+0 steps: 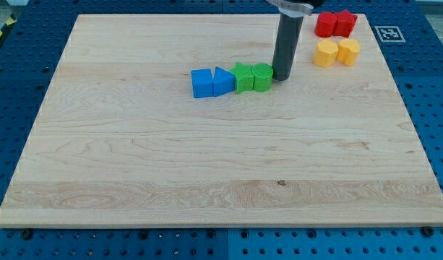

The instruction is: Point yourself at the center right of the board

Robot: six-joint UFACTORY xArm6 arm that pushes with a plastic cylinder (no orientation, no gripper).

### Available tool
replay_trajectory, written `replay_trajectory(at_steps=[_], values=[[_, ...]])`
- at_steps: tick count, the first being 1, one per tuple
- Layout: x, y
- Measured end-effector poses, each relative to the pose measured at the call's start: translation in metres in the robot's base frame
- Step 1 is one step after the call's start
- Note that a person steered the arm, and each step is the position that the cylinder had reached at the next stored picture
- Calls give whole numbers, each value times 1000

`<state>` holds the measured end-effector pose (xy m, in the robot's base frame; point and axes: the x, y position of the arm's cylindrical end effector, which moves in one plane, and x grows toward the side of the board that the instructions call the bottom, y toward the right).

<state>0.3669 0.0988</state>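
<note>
My tip [282, 76] stands on the wooden board [207, 173] just right of a row of blocks, touching or nearly touching the right green block [262, 76]. The row runs leftward: a green star-like block [243, 77], a blue triangular block [222, 81], and a blue cube [201, 83]. The rod rises from the tip to the view's top. The tip is right of the board's centre, well left of the right edge.
Two red blocks [334, 24] sit at the view's top right. Two yellow blocks [336, 53] sit just below them, to the right of my rod. A marker tag [388, 33] lies off the board's top right corner.
</note>
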Motion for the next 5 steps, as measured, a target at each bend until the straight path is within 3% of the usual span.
replay_trajectory(at_steps=[2,5], values=[[0,8],[12,77]])
